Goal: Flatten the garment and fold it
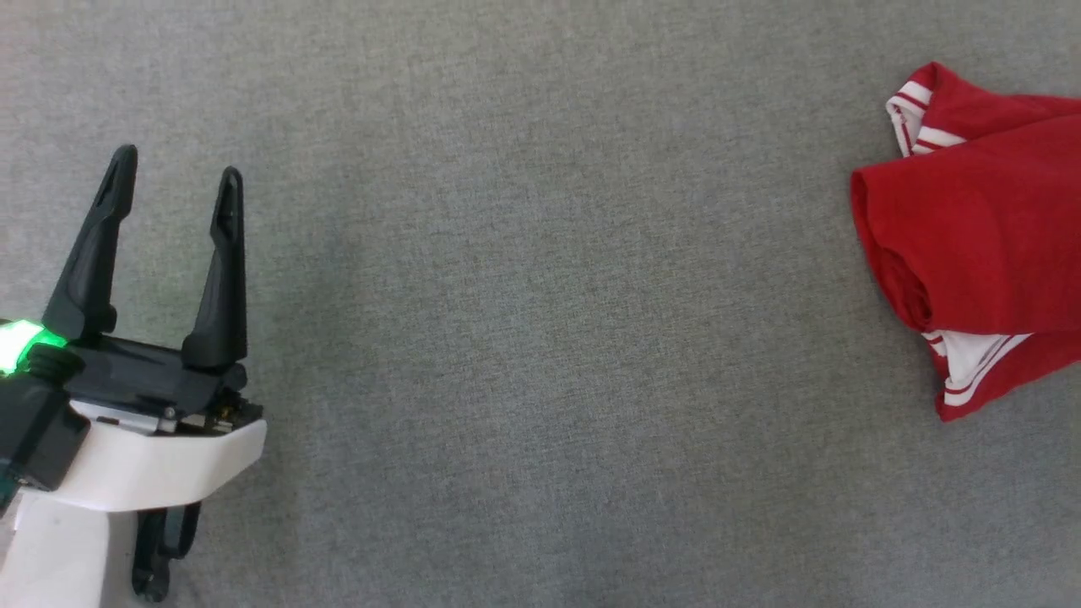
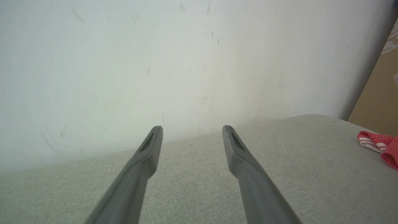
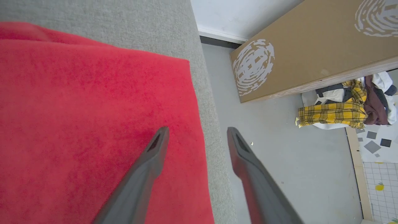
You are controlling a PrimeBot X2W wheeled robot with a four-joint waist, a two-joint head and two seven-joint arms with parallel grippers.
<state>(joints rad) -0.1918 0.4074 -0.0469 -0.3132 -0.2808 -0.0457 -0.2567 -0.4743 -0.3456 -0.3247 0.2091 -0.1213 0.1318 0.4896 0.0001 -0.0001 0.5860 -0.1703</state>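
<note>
Here, the garment (image 1: 971, 236) lies bunched and folded over on the grey tabletop (image 1: 540, 338), at the right edge of the head view. Its plain red side faces up and white-striped trim shows in two places. The left end effector (image 1: 177, 165) hovers well apart from it, fingers spread and empty. The right end effector (image 3: 198, 130) hangs over the garment's edge near the tabletop's rim, fingers spread, gripping nothing.
</note>
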